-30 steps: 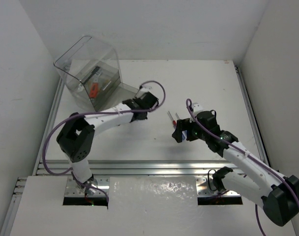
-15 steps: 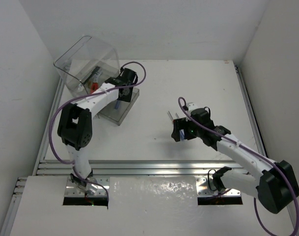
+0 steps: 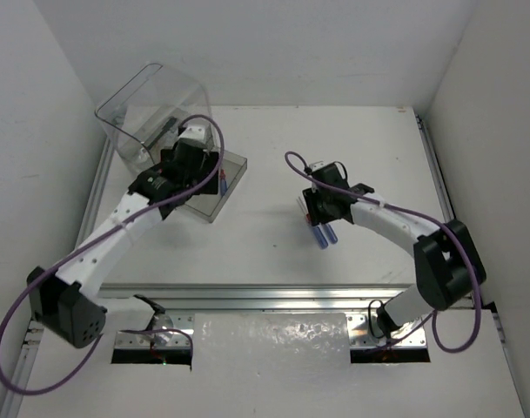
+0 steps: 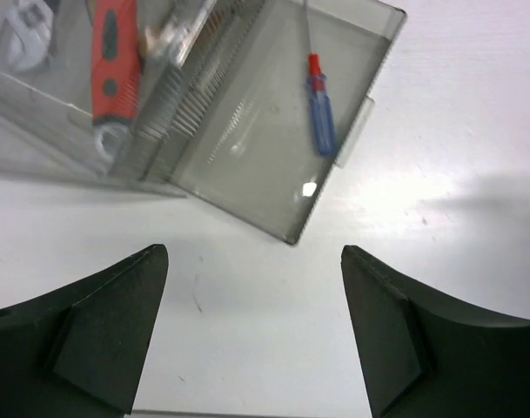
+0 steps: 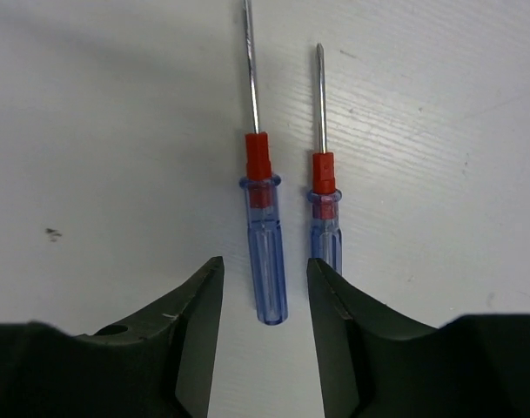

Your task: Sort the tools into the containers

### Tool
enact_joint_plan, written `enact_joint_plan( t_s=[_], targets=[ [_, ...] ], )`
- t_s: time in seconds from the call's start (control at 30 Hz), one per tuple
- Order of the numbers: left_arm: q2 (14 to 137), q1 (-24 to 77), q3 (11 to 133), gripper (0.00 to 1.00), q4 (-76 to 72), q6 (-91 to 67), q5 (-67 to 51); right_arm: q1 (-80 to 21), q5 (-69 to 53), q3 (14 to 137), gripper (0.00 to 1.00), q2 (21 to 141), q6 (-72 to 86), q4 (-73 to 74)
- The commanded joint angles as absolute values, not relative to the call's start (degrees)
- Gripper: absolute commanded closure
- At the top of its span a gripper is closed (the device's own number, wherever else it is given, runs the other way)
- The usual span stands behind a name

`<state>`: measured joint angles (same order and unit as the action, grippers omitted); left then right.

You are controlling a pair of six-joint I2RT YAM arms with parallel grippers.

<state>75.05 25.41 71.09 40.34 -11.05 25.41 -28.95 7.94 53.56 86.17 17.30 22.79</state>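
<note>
The clear box [image 3: 151, 104] lies tilted at the far left, with a tray [image 4: 273, 131] slid out of it. A blue-handled screwdriver [image 4: 321, 122] lies in that tray. Deeper in the box are a red-handled tool [image 4: 112, 61] and a silver wrench [image 4: 30, 35]. My left gripper [image 4: 256, 322] hangs open and empty above the bare table just short of the tray's corner. Two more blue-handled screwdrivers lie side by side mid-table. My right gripper [image 5: 265, 274] straddles the left one [image 5: 266, 252] with gaps on both sides. The right one [image 5: 327, 235] lies just outside my right finger.
White walls close in the table at the left, back and right. An aluminium rail [image 3: 273, 292] runs along the near edge. Purple cables loop over both arms.
My left gripper has opened, leaving a blue screwdriver in the tray, and drawn back. My right gripper has moved over the two screwdrivers and its jaws have narrowed round the left one.
</note>
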Motion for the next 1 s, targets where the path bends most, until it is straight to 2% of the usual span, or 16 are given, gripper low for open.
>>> enact_joint_plan(
  t_s=[0.0, 0.17, 0.4, 0.47, 0.5, 0.57, 0.6, 0.63, 0.73, 0.77, 0.9, 0.97],
  targets=[
    [70.4, 26.4, 63.5, 0.21, 36.8, -13.5, 22.2, -28.7, 10.4, 56.2, 0.56, 90.2, 15.3, 25.0],
    [66.1, 26.5, 57.5, 0.19, 34.4, -13.6, 20.6, -28.9, 9.5, 57.8, 0.60, 95.2, 15.2, 24.8],
    [65.6, 26.5, 57.0, 0.19, 32.9, -14.1, 16.9, -30.5, 8.0, 58.2, 0.65, 101.5, 16.0, 23.1],
    [65.3, 26.5, 56.6, 0.19, 32.5, -14.8, 15.7, -30.8, 7.0, 58.4, 0.71, 103.4, 16.5, 22.5],
    [65.0, 26.5, 56.3, 0.19, 32.3, -15.3, 14.9, -30.8, 6.3, 58.4, 0.78, 103.9, 16.7, 22.4],
    [64.1, 26.5, 55.4, 0.18, 30.9, -17.0, 11.7, -31.4, 4.1, 58.0, 0.80, 104.0, 17.6, 21.1],
    [63.0, 26.5, 54.2, 0.18, 29.8, -17.7, 10.0, -31.6, 2.9, 58.0, 0.89, 103.5, 17.9, 20.7],
    [62.6, 26.5, 53.6, 0.18, 28.2, -18.8, 7.5, -32.0, 1.6, 58.1, 0.91, 102.7, 18.8, 20.5],
    [58.8, 26.5, 48.6, 0.17, 19.1, -24.8, -0.9, -33.0, -7.4, 54.9, 0.91, 95.6, 22.4, 14.9],
    [57.5, 26.5, 46.5, 0.17, 15.9, -29.3, -3.1, -33.0, -15.0, 53.5, 0.91, 93.2, 24.0, 12.1],
    [53.4, 26.8, 34.2, 0.17, -8.0, -40.7, -14.4, -33.0, -32.1, 45.1, 0.91, 83.7, 35.8, -7.4],
    [54.5, 27.7, 32.8, 0.17, -12.5, -44.4, -18.5, -33.3, -36.8, 43.7, 0.92, 81.6, 39.4, -13.8]
  ],
)
